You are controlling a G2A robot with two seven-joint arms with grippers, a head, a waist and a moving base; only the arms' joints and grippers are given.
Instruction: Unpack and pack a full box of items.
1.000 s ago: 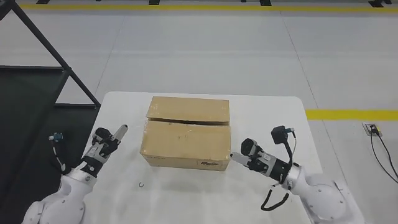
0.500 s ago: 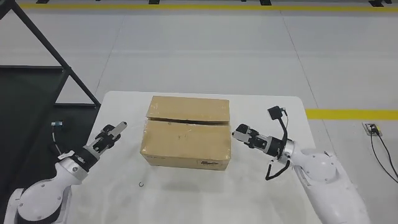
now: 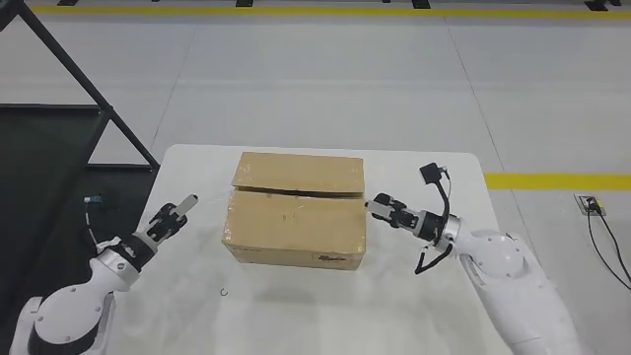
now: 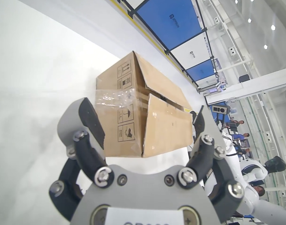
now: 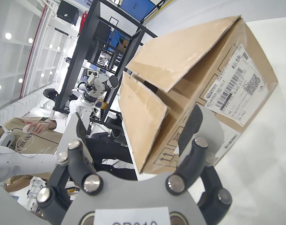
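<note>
We had the box (image 3: pixel 296 212) sitting in the middle of the worktop (image 3: pixel 424 286), top flaps down but the seam a bit ajar. The left gripper (image 3: pixel 189 202) hung near the worktop's left edge and the right gripper (image 3: pixel 375 203) just beside the box's other end. Both had fingers spread, probably ready to get at those flaps.

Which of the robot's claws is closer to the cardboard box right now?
The right. The right gripper sits just off one end of the cardboard box; the left gripper is off the opposite end, across a clear gap.
</note>
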